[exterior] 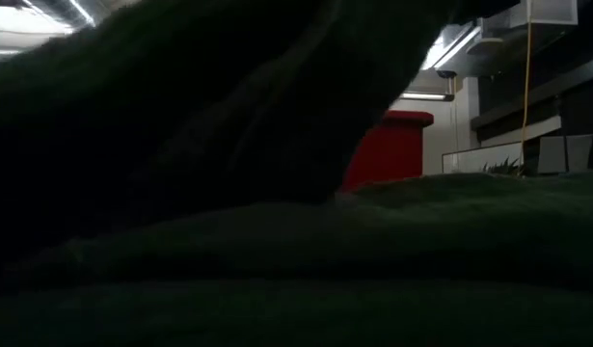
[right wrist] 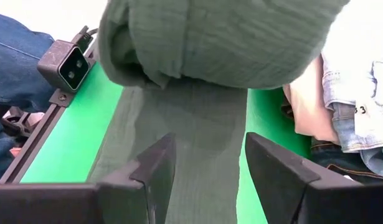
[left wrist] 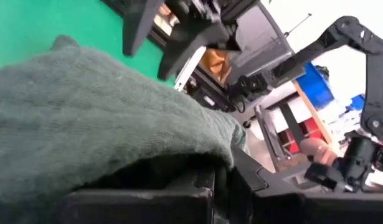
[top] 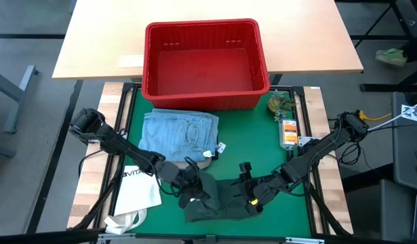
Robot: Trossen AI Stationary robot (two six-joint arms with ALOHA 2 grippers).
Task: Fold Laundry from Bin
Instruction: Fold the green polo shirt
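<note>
The left gripper (top: 188, 192) is clamped on the dark green piece (top: 211, 200); beside it, the right gripper (right wrist: 207, 165) stands wide open, the cloth running between its fingers (right wrist: 159, 163) ungripped.

Looks like a robotics lab or workshop to me. Two arms bolted to a framed bench with a green mat (top: 249, 146), a plain wooden table (top: 310, 41) butted up at 12 o'clock, grey concrete floor, exposed ceiling lights (exterior: 455, 43), cables and shelving off at 3 o'clock.
</note>
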